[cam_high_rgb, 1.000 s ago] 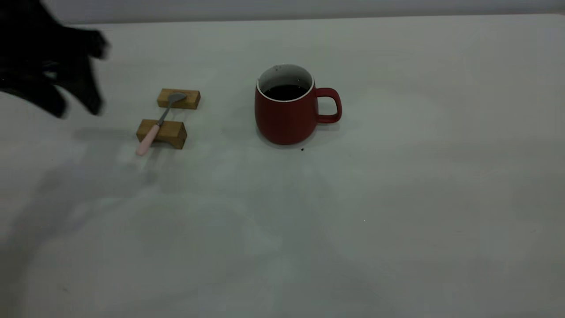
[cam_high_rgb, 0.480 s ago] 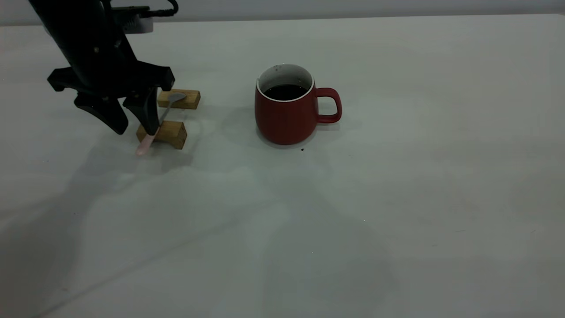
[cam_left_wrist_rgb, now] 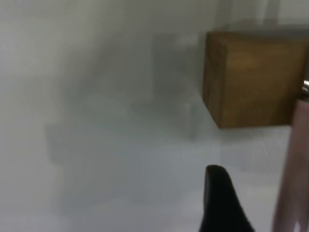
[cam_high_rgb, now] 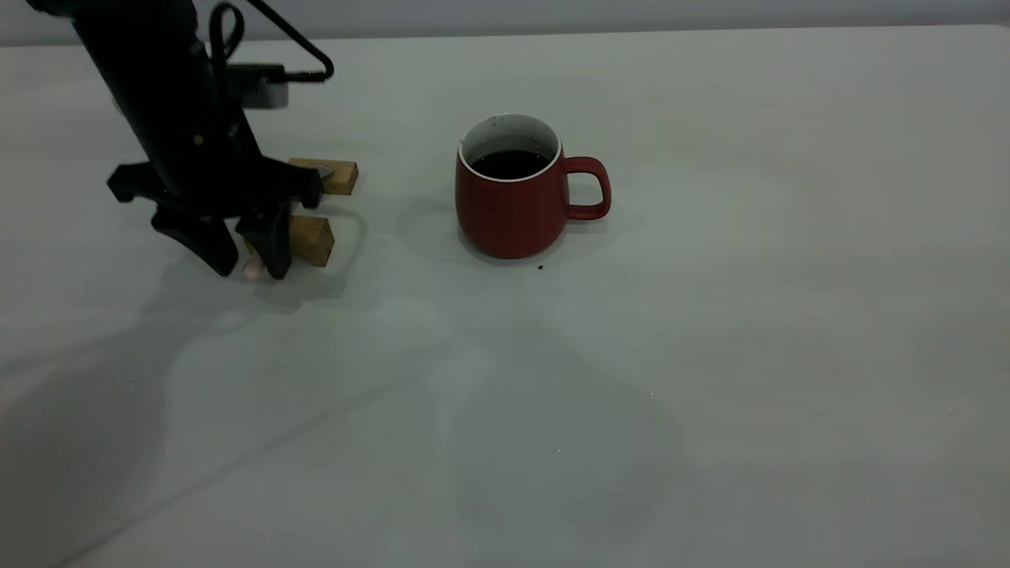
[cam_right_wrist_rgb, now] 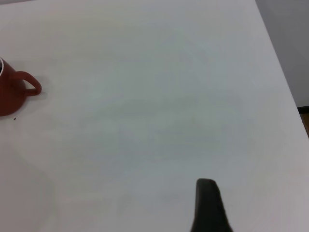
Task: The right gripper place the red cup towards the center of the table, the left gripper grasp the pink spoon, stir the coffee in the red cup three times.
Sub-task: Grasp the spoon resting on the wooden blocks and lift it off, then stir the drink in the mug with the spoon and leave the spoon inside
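Exterior view, left of frame: left gripper (cam_high_rgb: pixel 246 264) straddles the pink spoon (cam_high_rgb: pixel 254 267), fingers spread, nothing gripped; wooden blocks (cam_high_rgb: pixel 314 237) raise it for grasping. Red cup (cam_high_rgb: pixel 511 205) stands centre.

Dim, even overhead light — soft, overlapping grey shadows spread across the pale grey-white table (cam_high_rgb: pixel 710 355). The left wrist view is blurred, its light brown wooden block (cam_left_wrist_rgb: pixel 248 79) out of focus.
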